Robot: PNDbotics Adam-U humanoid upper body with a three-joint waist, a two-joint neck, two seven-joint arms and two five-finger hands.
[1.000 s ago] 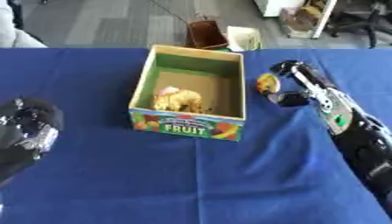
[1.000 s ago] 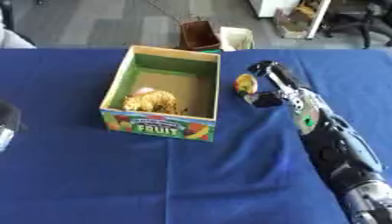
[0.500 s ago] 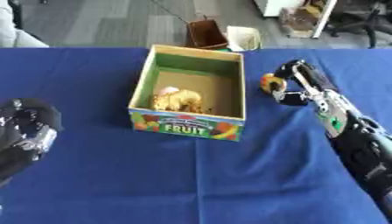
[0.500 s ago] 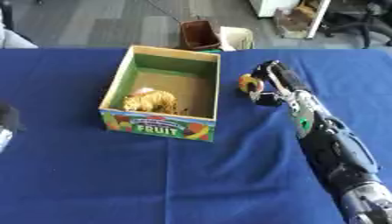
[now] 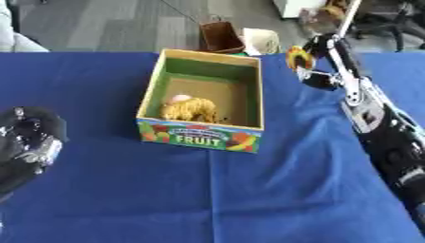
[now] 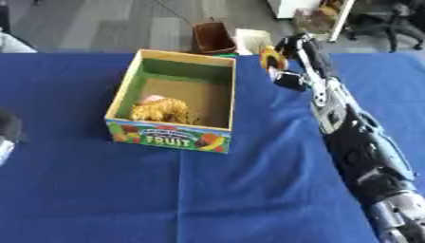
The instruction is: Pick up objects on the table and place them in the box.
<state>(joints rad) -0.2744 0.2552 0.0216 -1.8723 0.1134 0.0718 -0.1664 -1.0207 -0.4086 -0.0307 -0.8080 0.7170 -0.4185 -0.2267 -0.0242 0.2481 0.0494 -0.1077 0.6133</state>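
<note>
One small orange-and-yellow object (image 5: 297, 57) sits pinched in the curled fingers of the right hand (image 5: 319, 64), raised beyond the fruit box (image 5: 202, 134) on the blue surface (image 5: 207, 199), apparently mid-carry toward it, while the left hand (image 5: 29, 140) idles.

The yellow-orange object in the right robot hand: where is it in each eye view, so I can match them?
Left eye view: the yellow-orange object is at upper right, held by the right robot hand past the box's far right corner.
Right eye view: it sits nearer top centre, again right of that corner.
Shared landmark: the box with FRUIT on its front.
</note>
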